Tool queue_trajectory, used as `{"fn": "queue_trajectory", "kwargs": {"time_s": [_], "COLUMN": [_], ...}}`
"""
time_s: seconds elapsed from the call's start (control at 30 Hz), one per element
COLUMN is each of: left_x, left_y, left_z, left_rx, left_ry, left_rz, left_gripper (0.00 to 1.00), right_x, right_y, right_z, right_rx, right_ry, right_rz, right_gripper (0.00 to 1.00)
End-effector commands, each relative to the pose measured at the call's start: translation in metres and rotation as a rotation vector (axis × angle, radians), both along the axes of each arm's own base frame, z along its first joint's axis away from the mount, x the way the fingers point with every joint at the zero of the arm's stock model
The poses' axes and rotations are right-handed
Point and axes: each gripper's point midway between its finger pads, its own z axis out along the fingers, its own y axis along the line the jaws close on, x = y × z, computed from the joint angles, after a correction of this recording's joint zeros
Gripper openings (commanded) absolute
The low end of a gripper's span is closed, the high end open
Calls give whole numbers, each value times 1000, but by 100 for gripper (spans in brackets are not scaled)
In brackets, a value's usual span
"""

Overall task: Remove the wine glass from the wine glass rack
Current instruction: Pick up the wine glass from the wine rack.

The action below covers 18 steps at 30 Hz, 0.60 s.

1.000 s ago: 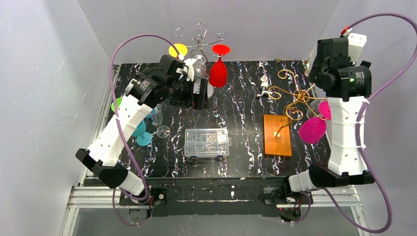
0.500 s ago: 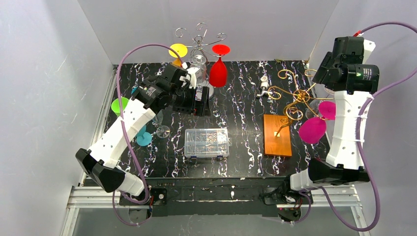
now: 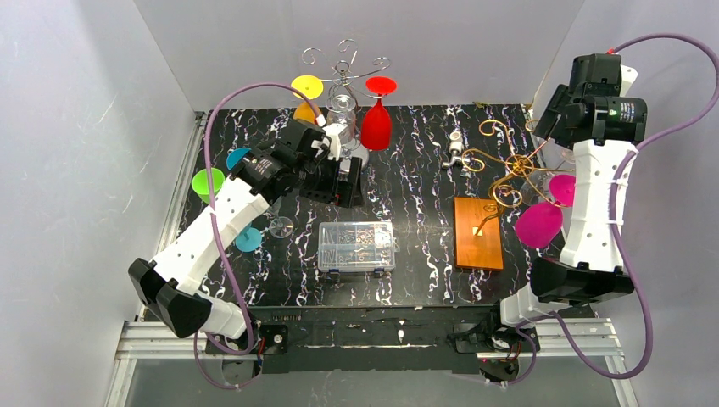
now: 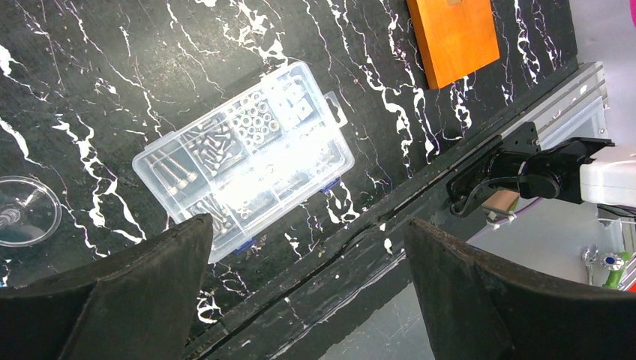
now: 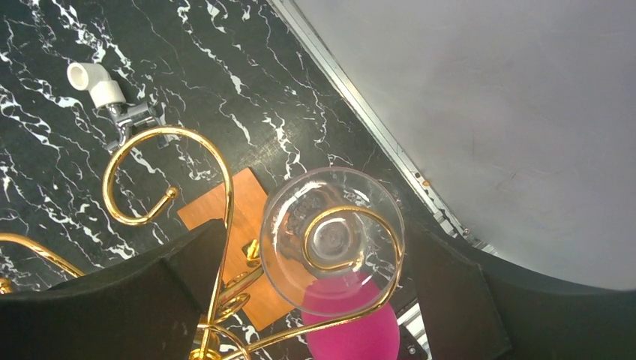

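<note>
Hovering over the gold wire wine glass rack (image 3: 515, 165) near the right edge of the worktop (image 3: 424, 170), the right tool (image 5: 319, 232) is shown with its jaws wide apart and nothing held between them. A clear wine glass (image 5: 292, 217) is hung upside down on that rack, its round foot caught in a gold curl. A pink wine glass (image 3: 539, 225) is hung lower on the same rack.

The task is judged to be at its approach stage. The clear glass has not been gripped or lifted, so the grasp and the slide out of the curl are left to do.

In the right wrist view the glass's foot is seen straight below the tool, in the gap between the two fingers but a little to the right, its edge reaching the right finger in the view. How far above the glass the tool is cannot be told.

The left tool (image 4: 307, 225) is also spread wide and empty, held above a clear plastic hardware box (image 4: 244, 161) in the middle of the worktop. A silver rack (image 3: 343, 64) at the far edge carries a red wine glass (image 3: 376, 123).
</note>
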Motion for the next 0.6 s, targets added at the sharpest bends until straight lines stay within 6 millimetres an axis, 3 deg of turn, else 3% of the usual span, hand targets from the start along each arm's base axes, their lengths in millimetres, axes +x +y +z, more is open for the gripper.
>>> {"fn": "queue_trajectory", "kwargs": {"time_s": [0.0, 0.27, 0.57], "left_x": [-5, -15, -16], "left_y": [0, -15, -16], "left_z": [7, 9, 8], "left_rx": [-17, -22, -16], "left_ry": [-40, -36, -38], "left_rz": [-27, -82, -86], "left_gripper": [98, 98, 98], "right_x": [-5, -13, -12], "right_y": [-6, -8, -5], "right_z": [15, 15, 5], "right_rx": [14, 29, 41], "right_ry": [-53, -54, -27], "right_rz": [-45, -75, -54], "right_gripper": [98, 98, 95]}}
